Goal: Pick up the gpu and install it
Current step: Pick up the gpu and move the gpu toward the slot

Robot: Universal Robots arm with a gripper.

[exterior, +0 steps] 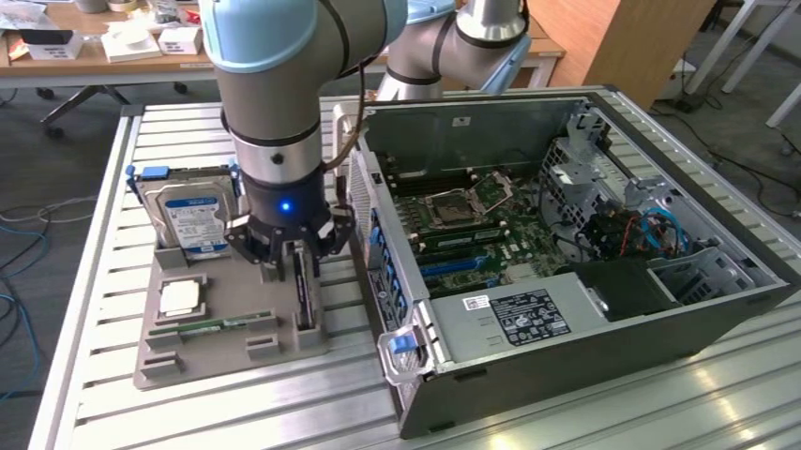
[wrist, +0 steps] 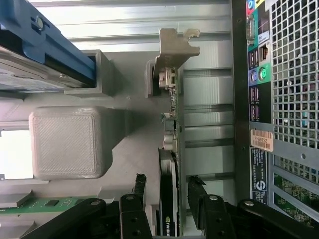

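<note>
**Ext. view:** gripper sits low over grey tray, at 9 o'clock from PC case. The gpu stands on edge in the tray, between the jaws.

**Wrist view:** gripper wide open, fingers either side of gpu. Small gaps, no grip.

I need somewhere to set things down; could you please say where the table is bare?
Bare table slats lie below the grey tray in the exterior view, and behind the hard drive. Crowded between tray and case, where the end effector straddles the gpu.
</note>
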